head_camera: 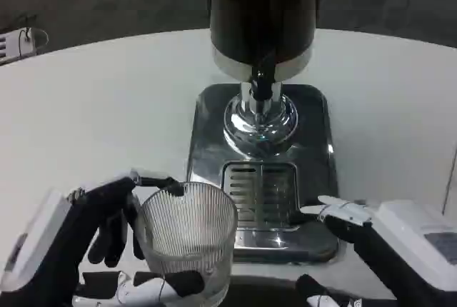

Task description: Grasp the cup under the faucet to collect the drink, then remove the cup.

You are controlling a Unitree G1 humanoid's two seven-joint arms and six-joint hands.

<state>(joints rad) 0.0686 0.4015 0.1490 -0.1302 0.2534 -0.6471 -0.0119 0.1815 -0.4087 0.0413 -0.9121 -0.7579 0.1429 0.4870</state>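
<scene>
In the head view, the left hand point(107, 225) wraps its dark fingers around the ribbed clear glass cup point(187, 239), thumb at the near lower wall and fingers along the left side up to the rim, so the cup is held. The cup is held in the air above the front edge of the desk point(93, 107), just in front of and to the left of the slotted drip grate point(260, 194) on the chrome base point(314, 143) of the drink dispenser point(263, 14); it looks empty, and it is not yet under the faucet point(260, 82), which hangs over the far part of the base, beyond the grate. The right hand point(357, 225) hovers at the front right corner of the chrome base with its pale fingers stretched towards the grate and nothing in them, apart and idle. To do this step well, I judge the left hand should keep the cup upright and carry it away from the desk's front edge and slightly right, setting its mouth squarely below the spout, clear of the shiny column point(259, 118). The glass wall is thin and slick, so a firm, even hold matters; a tilted cup would catch the drink badly or tip on the grate.
</scene>
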